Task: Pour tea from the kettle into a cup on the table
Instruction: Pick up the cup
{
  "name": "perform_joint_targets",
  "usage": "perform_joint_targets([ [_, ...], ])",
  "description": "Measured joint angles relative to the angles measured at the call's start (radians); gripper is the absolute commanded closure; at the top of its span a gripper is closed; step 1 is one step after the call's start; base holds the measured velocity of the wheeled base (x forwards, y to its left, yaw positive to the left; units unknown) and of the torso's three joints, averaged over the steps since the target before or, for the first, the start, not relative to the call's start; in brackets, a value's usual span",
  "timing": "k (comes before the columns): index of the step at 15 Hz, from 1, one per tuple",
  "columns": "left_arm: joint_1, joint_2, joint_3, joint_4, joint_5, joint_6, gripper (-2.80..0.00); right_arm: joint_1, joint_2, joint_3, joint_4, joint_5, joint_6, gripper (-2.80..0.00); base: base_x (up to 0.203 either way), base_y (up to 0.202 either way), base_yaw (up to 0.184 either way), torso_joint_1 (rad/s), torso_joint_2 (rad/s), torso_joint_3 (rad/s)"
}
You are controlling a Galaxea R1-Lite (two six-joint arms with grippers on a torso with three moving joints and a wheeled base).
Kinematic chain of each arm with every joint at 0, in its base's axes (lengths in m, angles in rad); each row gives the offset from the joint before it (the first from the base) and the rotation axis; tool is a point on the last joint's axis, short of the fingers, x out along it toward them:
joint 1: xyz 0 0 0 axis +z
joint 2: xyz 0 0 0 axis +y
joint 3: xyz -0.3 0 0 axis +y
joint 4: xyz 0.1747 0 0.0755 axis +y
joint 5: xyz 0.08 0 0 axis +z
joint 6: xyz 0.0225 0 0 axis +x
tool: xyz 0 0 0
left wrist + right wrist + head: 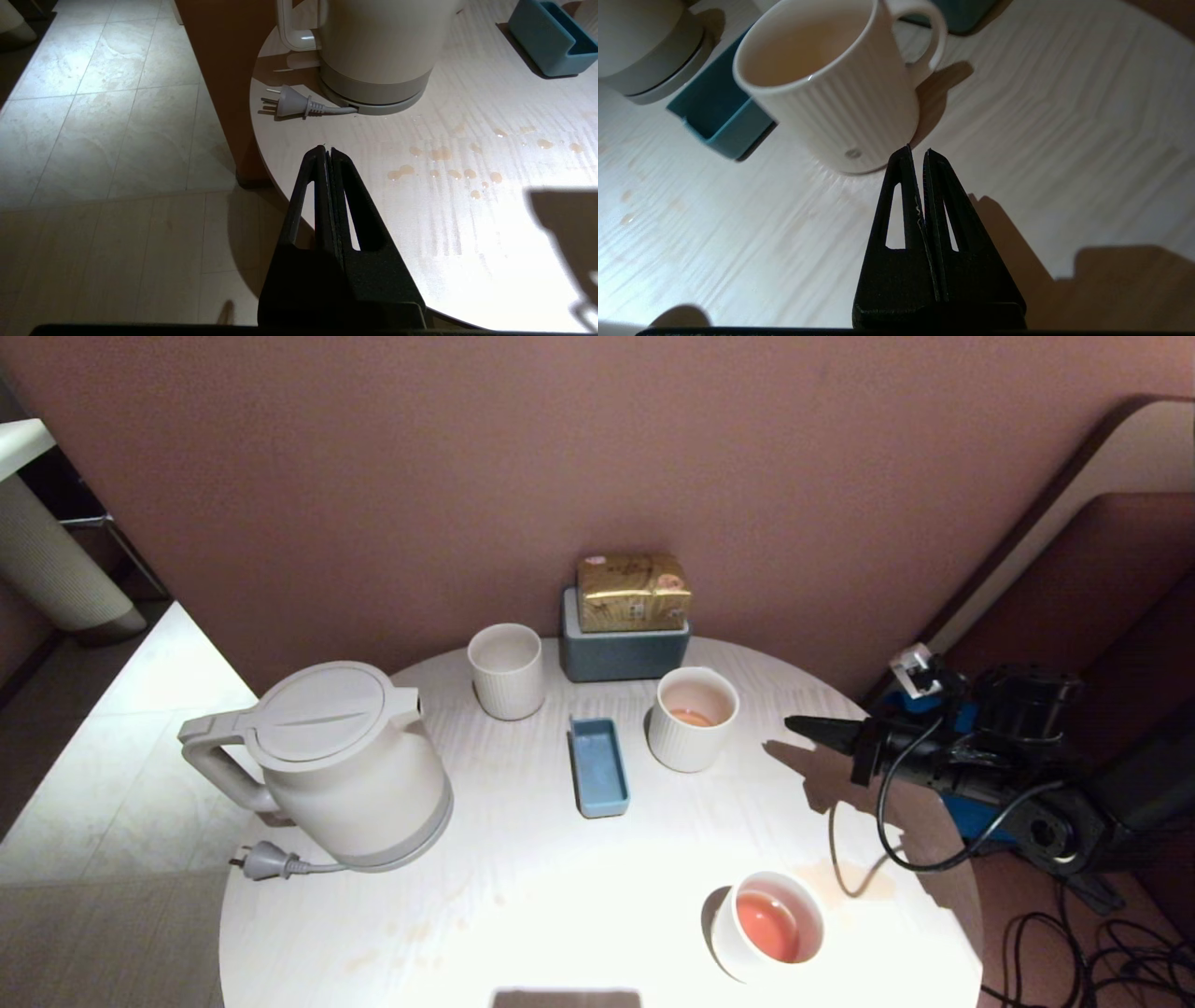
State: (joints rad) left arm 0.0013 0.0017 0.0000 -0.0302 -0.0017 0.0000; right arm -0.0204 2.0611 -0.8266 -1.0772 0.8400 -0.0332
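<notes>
Kettle [350, 765] stands ungrasped at worktop [523, 896] left; ribbed cup [693, 719] holds little tea [693, 717]; right end effector [801, 725] closed, empty, beside it; pour remains.

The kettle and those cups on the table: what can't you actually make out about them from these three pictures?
- kettle: its closed lid hides any tea inside in the head view; the left wrist view's top edge cuts it off.
- spout: seen only in the head view, at the kettle's upper right rim.
- ribbed tumbler: head view; its wall hides the bottom, contents unknown.
- cup: handle shows only in the right wrist view; in the head view the body hides it.
</notes>
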Motion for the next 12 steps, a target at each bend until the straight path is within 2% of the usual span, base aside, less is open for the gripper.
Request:
perform_joint_targets([
  [5, 0.000, 0.000, 0.000, 0.000, 0.000, 0.000, 0.00, -0.024, 0.083, -0.226, 0.106, 0.000, -0.008, 0.00, 0.000, 0.000, 0.000, 0.000, 0.00, 0.000],
  [10, 0.000, 0.000, 0.000, 0.000, 0.000, 0.000, 0.00, -0.020, 0.228, -0.470, 0.212, 0.003, -0.076, 0.00, 0.000, 0.000, 0.000, 0.000, 0.00, 0.000],
  [12, 0.000, 0.000, 0.000, 0.000, 0.000, 0.000, 0.00, -0.004, 0.261, -0.524, 0.249, 0.023, -0.089, 0.00, 0.000, 0.000, 0.000, 0.000, 0.00, 0.000],
])
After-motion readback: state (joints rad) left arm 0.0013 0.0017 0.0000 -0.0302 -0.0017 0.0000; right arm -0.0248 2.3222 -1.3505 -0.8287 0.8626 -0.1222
